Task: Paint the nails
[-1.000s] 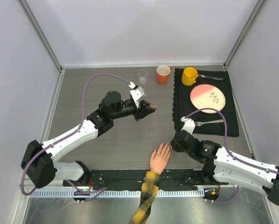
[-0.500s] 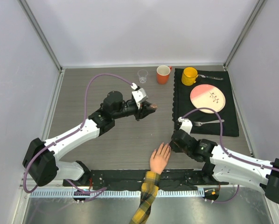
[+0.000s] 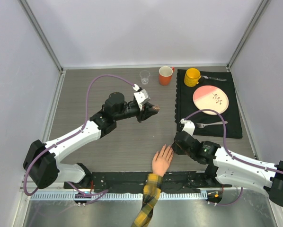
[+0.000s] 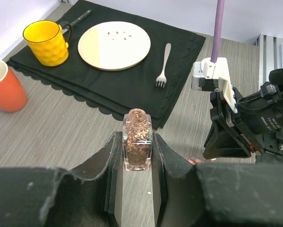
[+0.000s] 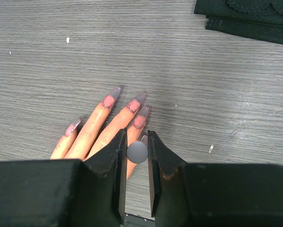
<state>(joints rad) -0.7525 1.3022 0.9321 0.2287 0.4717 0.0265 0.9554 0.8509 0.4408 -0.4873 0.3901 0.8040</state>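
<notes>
We look down on a grey wood-grain table where the fake hand, peach-coloured with a yellow-and-black plaid sleeve, lies palm down at the near edge between the two arms, fingers pointing away from the bases. The nails are long and pointed, pink at the base with greyish, see-through tips, and they rest flat on the wood. The right gripper hangs directly over those fingertips, its jaws pinched on a small round grey object that overlaps the tip of the finger nearest the jaws; we cannot tell whether it touches. Well apart, toward the middle of the table, the left gripper is clamped on an uncapped polish bottle, square, upright and filled with coppery-pink glitter. Along the far side stand a clear cup and an orange mug, and beside them a black placemat carries a yellow mug, a pink-and-cream plate and a fork.
</notes>
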